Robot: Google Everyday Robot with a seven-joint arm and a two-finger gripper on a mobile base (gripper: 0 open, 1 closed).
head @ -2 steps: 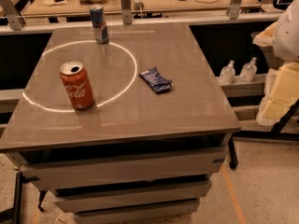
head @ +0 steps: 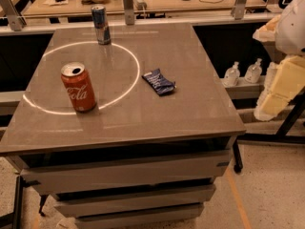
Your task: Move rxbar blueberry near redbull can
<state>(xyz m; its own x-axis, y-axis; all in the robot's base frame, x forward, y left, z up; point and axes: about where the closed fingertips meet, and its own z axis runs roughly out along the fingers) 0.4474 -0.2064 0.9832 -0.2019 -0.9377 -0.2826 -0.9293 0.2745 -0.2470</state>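
Grey surface [head: 190, 104] holds a snack bar [head: 158, 81], cola can [head: 78, 87] and slim can [head: 100, 24]. The gripper [head: 281, 87] hangs off its right edge, state unclear.

My arm [head: 291, 25] shows at the upper right edge of the view as a smooth, rounded white shell, with a ragged cream-coloured piece on its left flank. Directly below it, at the right edge, is what I take for the gripper [head: 279, 92]: a pale yellow, blocky wedge, narrowing downward to a lighter, off-white tip.
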